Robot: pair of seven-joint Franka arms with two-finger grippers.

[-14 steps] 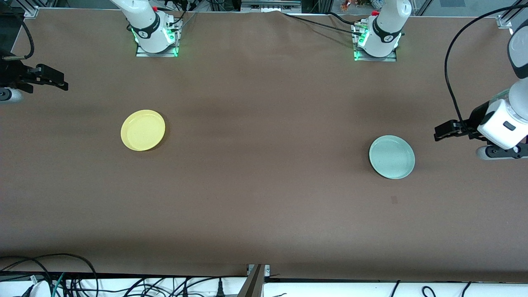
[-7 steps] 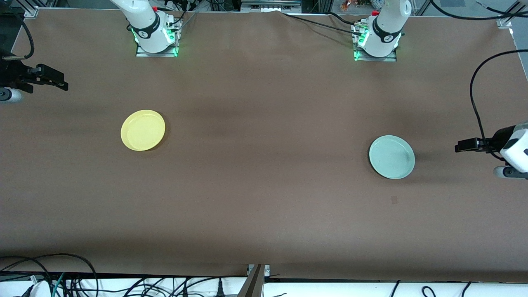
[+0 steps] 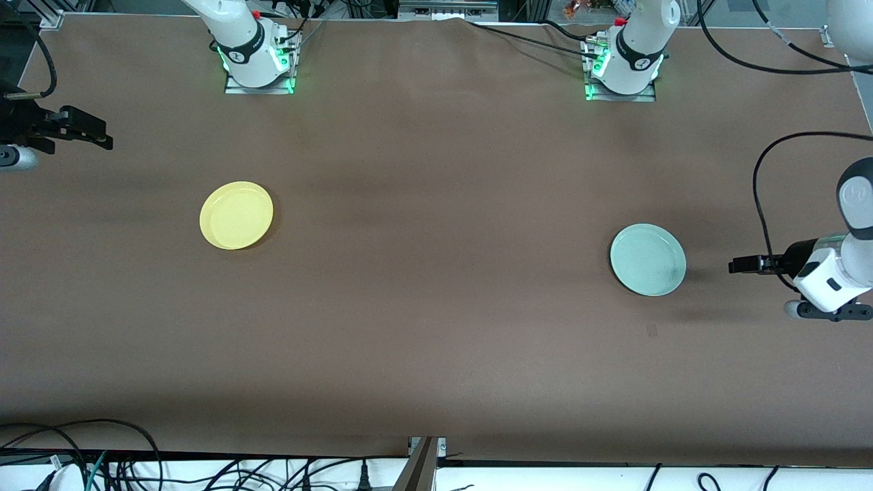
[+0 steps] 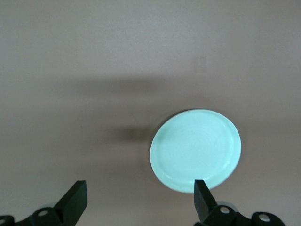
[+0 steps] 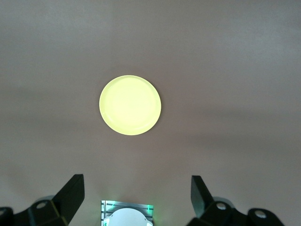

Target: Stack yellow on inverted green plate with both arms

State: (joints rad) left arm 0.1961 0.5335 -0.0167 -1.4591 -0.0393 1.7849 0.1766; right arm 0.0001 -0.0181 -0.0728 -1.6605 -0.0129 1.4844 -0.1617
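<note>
A plain bright yellow plate (image 3: pixel 236 215) is lying on the brown table (image 3: pixel 436 286). The pale mint-green plate (image 3: pixel 647 259) is showing faint rings. Both arms are showing white with black bands; green lights are glowing at their bases.

The 2 arms are showing glossy white shells with black joint bands, each base glowing green on a metal mounting plate. Black cables are looping from the left arm's wrist and trailing off both bases. The left gripper (image 3: pixel 736 264) and right gripper (image 3: pixel 102 138) are looking matte black, each carrying 2 slim wedge-shaped fingers (image 4: pixel 203 197) with small round screw holes near the mounts.
</note>
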